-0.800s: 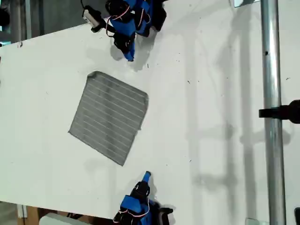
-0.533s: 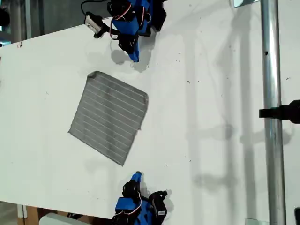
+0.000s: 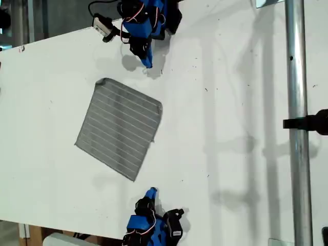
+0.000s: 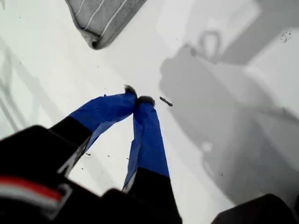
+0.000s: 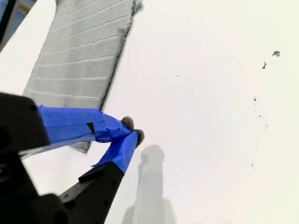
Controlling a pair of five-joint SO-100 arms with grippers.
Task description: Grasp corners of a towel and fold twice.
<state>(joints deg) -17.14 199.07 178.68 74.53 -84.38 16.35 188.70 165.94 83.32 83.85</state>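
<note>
Grey striped fabric, the towel (image 3: 120,128), lies flat and unfolded on the white table (image 3: 230,102), turned diamond-wise, towards the exterior view's left. Its position matches both earlier frames.

My first gripper (image 3: 148,64) is at the top of the exterior view. Compared with 0.8 s ago, its tip sits slightly further to that view's right; since 0.5 s ago it has not moved. Its blue-taped jaws are clenched tip to tip on nothing (image 4: 138,99). Bare table separates them from the nearest towel corner (image 4: 96,44). A dark speck (image 4: 166,101) lies just beside the tips.

My second gripper (image 3: 151,192) is at the bottom of the exterior view. It has shifted towards that view's left since 0.8 s ago and is unchanged since 0.5 s ago. Its jaws are also clenched and empty (image 5: 133,129), near the towel's lowest corner (image 3: 134,179) but apart from it.

A metal pole (image 3: 297,154) with a black clamp (image 3: 307,123) stands at the exterior view's right, well apart from the towel.
</note>
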